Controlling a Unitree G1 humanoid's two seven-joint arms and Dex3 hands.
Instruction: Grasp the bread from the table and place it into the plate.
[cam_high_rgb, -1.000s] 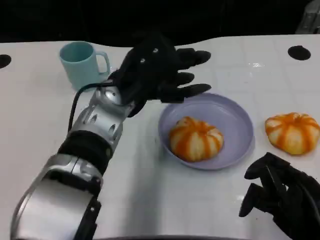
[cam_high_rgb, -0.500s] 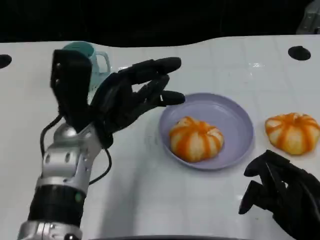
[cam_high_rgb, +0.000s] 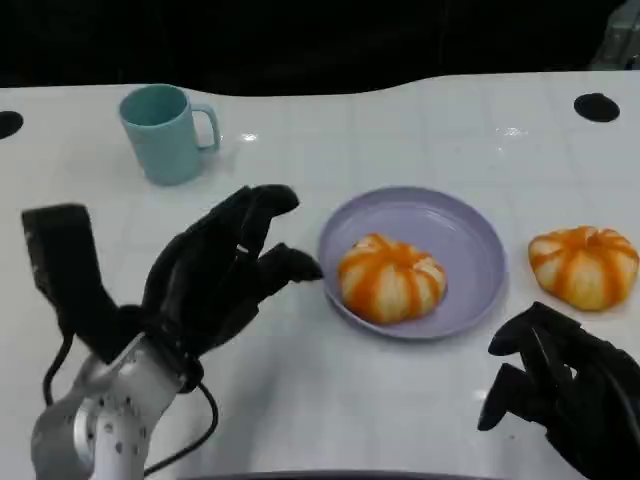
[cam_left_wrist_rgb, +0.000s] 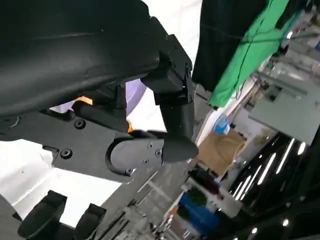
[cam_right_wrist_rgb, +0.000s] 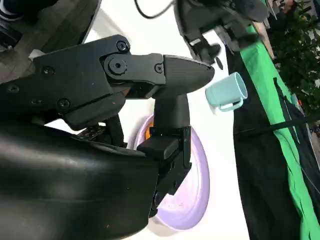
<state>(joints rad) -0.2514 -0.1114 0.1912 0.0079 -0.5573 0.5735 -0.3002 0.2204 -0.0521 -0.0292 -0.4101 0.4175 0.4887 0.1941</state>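
— Where's the bread (cam_high_rgb: 391, 277) sitting?
— In the plate (cam_high_rgb: 470, 240), just beside the left hand (cam_high_rgb: 225, 275), which is closing its fingers, holding nothing.
— The right hand (cam_high_rgb: 560, 390)?
— Curling loosely, empty, near another bun (cam_high_rgb: 584, 264).

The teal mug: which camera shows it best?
The head view: the teal mug stands whole and upright on the table, handle clear. The right wrist view shows it small, past that hand's fingers. The left wrist view gives nothing recognisable of it.

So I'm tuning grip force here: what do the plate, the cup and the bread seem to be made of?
Plate: lavender, smooth with a soft sheen, probably plastic. Cup: teal, matte and evenly coloured, plastic or glazed ceramic; I can't tell which. Bread in the plate: orange and cream segments with a slight gloss, possibly a soft toy or foam replica.
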